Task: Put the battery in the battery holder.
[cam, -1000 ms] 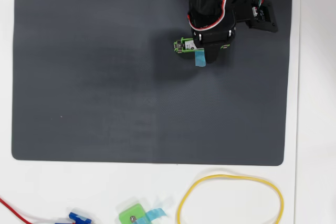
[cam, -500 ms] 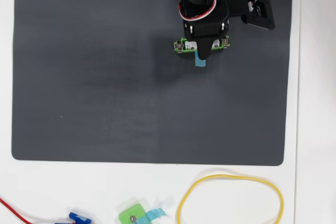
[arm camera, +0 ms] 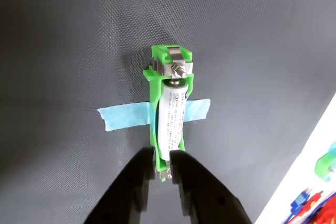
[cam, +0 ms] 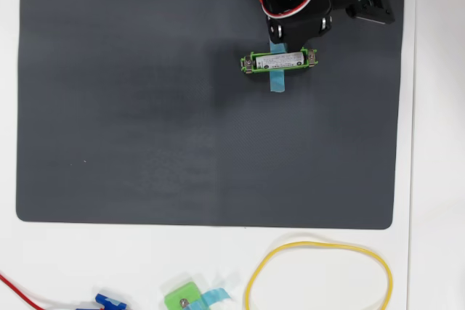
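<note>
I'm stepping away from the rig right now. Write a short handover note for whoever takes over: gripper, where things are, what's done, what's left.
Gripper: empty, fingers nearly closed, hovering at the near end of the battery holder.
Battery: lying lengthwise inside the holder between its metal end contacts; the overhead view shows it there too.
Holder: taped to the dark mat with a blue tape strip.
Done: battery placed.
Left: probably only checking it is fully seated and backing the arm away.

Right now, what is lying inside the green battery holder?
The silver-white battery lies along the battery holder, between its metal end contacts. The blue tape strip passes underneath. The near contact shows between the fingertips.
</note>
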Motion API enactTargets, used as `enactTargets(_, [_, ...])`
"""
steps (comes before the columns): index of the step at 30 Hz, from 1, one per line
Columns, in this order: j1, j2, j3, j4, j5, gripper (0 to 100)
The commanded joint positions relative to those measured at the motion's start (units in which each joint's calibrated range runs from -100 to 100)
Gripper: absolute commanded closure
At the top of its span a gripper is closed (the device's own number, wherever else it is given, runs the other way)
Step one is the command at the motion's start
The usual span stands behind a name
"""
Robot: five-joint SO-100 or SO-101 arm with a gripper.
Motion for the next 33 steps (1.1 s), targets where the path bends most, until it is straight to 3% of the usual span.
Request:
enactTargets(1, [-2.59, 0.13, -1.08, -0.1, 2.39, 100])
enactTargets(21, [-2.9, 5.5, -1.7, -0.36, 4.9, 100])
enactTargets(33, [-2.8, -0.64, 0.24, 0.34, 8.76, 100])
